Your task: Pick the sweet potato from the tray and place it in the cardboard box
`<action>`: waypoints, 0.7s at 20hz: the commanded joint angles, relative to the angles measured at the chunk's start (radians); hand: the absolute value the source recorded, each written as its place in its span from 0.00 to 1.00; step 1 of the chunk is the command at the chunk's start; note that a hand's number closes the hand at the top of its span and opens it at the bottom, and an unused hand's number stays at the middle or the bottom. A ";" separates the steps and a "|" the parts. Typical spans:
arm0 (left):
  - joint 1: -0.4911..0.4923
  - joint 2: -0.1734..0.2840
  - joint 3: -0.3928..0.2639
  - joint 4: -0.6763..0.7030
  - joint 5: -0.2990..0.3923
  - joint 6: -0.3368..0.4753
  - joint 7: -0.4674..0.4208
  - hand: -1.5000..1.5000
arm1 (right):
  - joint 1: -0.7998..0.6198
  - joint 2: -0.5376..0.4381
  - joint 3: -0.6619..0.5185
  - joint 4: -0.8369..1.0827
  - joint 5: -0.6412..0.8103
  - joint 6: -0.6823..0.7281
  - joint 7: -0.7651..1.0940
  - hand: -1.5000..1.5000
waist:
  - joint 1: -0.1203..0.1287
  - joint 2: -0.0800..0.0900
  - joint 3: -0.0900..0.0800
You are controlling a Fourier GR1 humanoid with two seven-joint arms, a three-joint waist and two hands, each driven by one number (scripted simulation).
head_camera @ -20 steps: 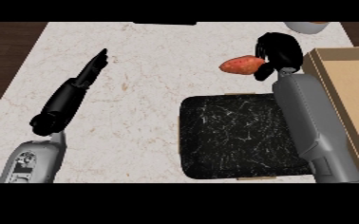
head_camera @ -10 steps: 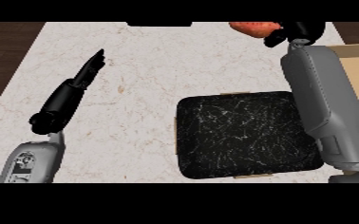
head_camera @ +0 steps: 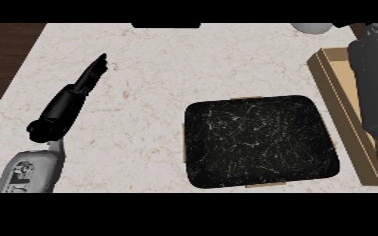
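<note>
Tray (head_camera: 258, 140): It is dark, and I see nothing on it.
Sweet potato: I cannot see it anywhere, so I think my right arm hides it.
Cardboard box (head_camera: 336, 97): It sits just right of the tray, at the edge.
Right hand: I only see the grey arm above the box, so I cannot tell about the hand.
Left hand (head_camera: 92, 72): It hovers above the counter (head_camera: 170, 65), fingers straight, holding nothing.
Doing it well: I would go low inside the box walls, then let go gently.
</note>
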 commanded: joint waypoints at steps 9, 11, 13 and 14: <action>-0.023 -0.002 0.013 -0.007 -0.006 0.000 0.030 0.50 | 0.089 -0.264 -0.115 0.191 -0.100 0.151 -0.131 1.00 | -0.001 0.001 0.001; 0.004 -0.002 0.003 -0.033 -0.007 -0.006 0.027 0.50 | 0.106 -0.315 -0.153 0.230 -0.155 0.252 -0.179 1.00 | -0.003 -0.001 0.001; -0.002 -0.008 0.014 -0.032 -0.001 0.002 0.042 0.50 | 0.135 -0.305 -0.164 0.265 -0.173 0.305 -0.172 1.00 | -0.006 -0.002 0.001; -0.014 -0.017 -0.010 0.005 -0.024 0.002 0.003 0.50 | 0.108 -0.342 -0.182 0.322 -0.190 0.317 -0.217 1.00 | 0.002 0.006 0.001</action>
